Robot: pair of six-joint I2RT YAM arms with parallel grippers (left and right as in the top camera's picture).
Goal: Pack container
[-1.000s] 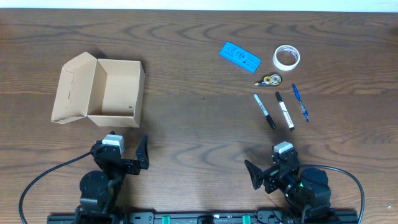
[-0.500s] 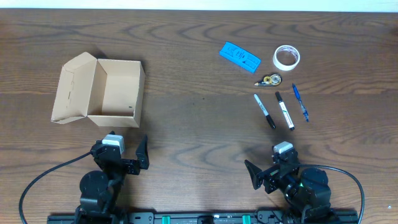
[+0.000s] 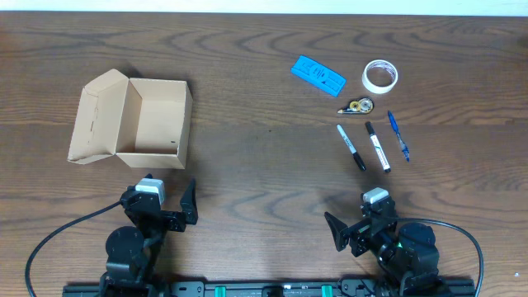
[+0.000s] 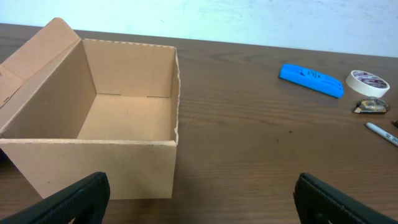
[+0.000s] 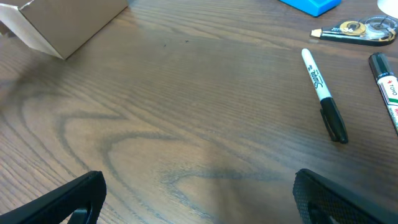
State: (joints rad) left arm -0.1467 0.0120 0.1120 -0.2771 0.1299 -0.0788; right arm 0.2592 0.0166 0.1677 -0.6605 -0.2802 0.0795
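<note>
The cardboard box [image 3: 136,122] sits lid-open at the frame's upper left; left gripper [image 3: 169,206] and right gripper [image 3: 353,227], both released, hold nothing.

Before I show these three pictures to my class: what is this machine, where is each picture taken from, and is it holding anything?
Two robot arms sit at a wooden table. One picture looks down from above; the others come from cameras on each wrist. The left gripper and right gripper are open and hold nothing. The open cardboard box looks empty. To the right lie a blue case, a tape roll, a correction-tape dispenser, two markers and a blue pen.
</note>
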